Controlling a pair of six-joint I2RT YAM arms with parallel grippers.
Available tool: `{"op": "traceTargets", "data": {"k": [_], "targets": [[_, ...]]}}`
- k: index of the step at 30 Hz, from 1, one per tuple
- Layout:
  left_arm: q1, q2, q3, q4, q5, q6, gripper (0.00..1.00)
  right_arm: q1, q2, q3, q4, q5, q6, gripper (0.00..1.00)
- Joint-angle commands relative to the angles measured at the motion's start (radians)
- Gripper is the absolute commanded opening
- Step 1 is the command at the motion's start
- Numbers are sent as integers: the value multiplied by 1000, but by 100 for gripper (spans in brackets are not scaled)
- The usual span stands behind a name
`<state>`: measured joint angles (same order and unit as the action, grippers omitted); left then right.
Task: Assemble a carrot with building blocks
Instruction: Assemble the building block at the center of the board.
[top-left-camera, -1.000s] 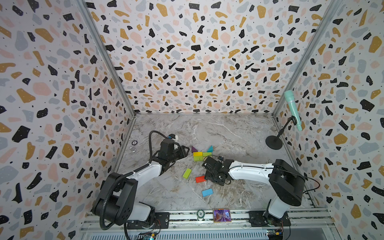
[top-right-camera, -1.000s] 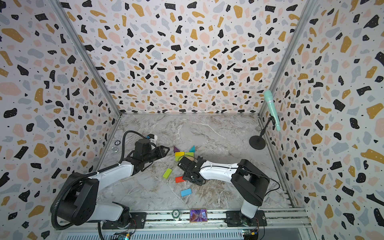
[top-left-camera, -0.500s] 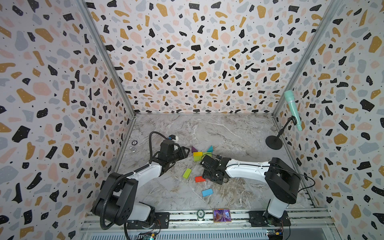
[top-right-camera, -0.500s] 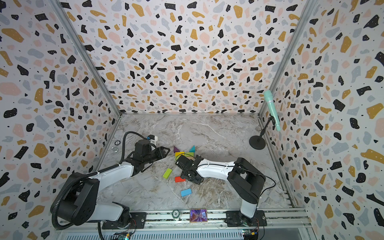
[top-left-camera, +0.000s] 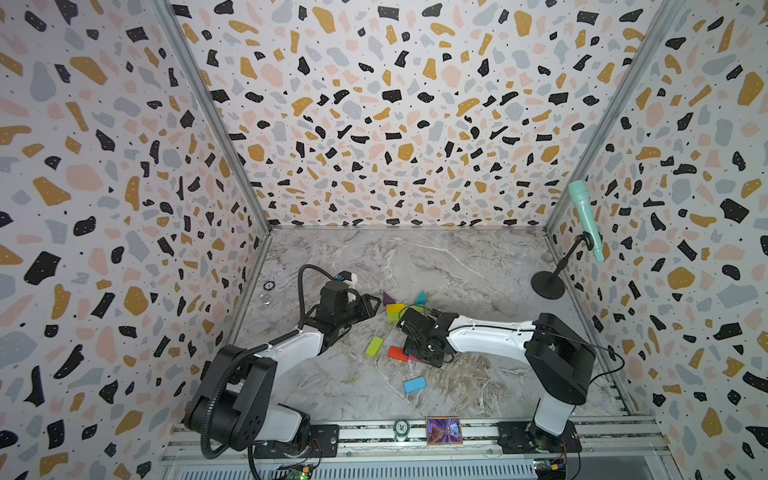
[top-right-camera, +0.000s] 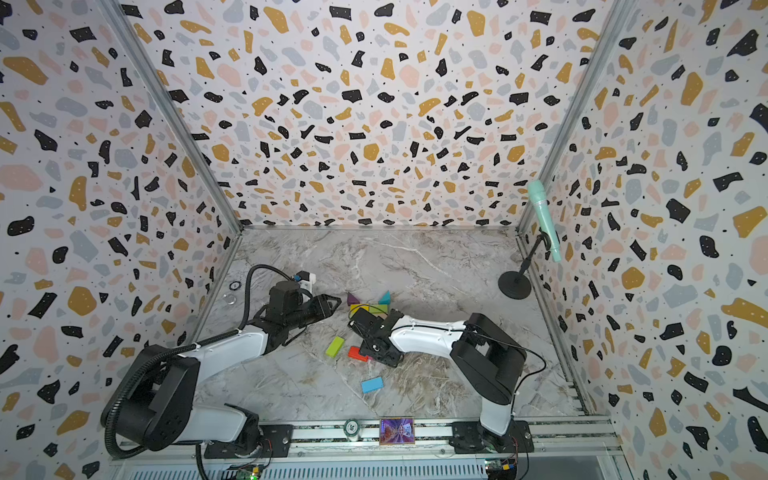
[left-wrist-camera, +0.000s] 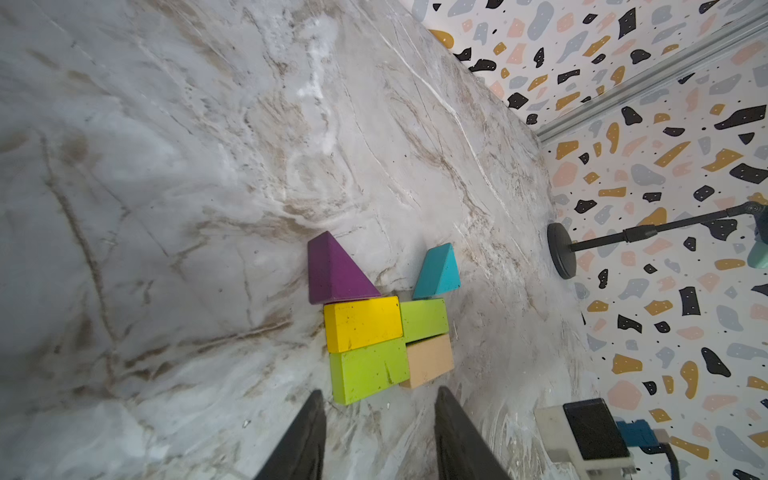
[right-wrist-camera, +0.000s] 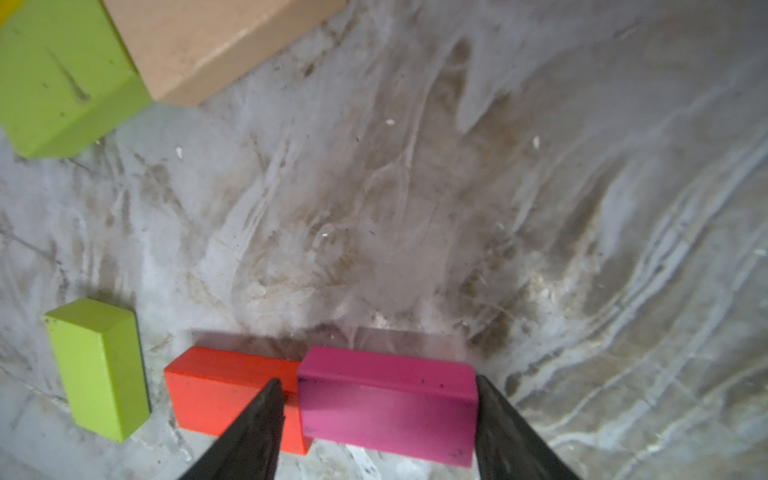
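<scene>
**Right gripper (right-wrist-camera: 379, 382) bracketing the magenta block (right-wrist-camera: 386, 399) on the marble tabletop (right-wrist-camera: 457, 208).**
Its jaws stand at the block's two short ends; whether they press or merely sit close cannot be told. The red block (right-wrist-camera: 224, 386) abuts one end and crowds that finger. The left gripper (left-wrist-camera: 379, 390) is released and empty, just short of the part-built carrot (left-wrist-camera: 365, 324) at mid-table. The building blocks look light, rigid and matte-painted, and their flat parallel faces should grip securely.
</scene>
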<state>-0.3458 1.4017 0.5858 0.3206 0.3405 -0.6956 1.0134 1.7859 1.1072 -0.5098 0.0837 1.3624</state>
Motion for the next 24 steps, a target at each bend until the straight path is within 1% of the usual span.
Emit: {"op": "traceTargets", "data": {"k": [1, 4, 7, 10, 13, 17, 20, 22, 24], "targets": [[3, -4, -12, 43, 25, 0, 44, 0, 18, -46, -73, 21, -9, 71], [2, -17, -12, 21, 30, 18, 42, 1, -33, -64, -21, 57, -86, 74], [1, -42, -18, -24, 27, 47, 41, 4, -89, -45, -44, 117, -161, 75], [-2, -68, -24, -84, 19, 63, 39, 13, -146, -43, -80, 158, -195, 76], [-16, -111, -35, -151, -19, 74, 39, 34, -167, -66, -79, 148, -214, 76], [-32, -164, -64, -209, -55, 76, 39, 83, -128, -60, -78, 123, -260, 73], [-39, -170, -67, -237, -67, 83, 39, 99, -94, -71, -77, 102, -270, 70], [-45, -162, -62, -247, -73, 84, 38, 99, -89, -90, -53, 86, -270, 65], [-54, -148, -54, -244, -77, 78, 38, 99, -90, -100, -33, 81, -279, 64]]}}
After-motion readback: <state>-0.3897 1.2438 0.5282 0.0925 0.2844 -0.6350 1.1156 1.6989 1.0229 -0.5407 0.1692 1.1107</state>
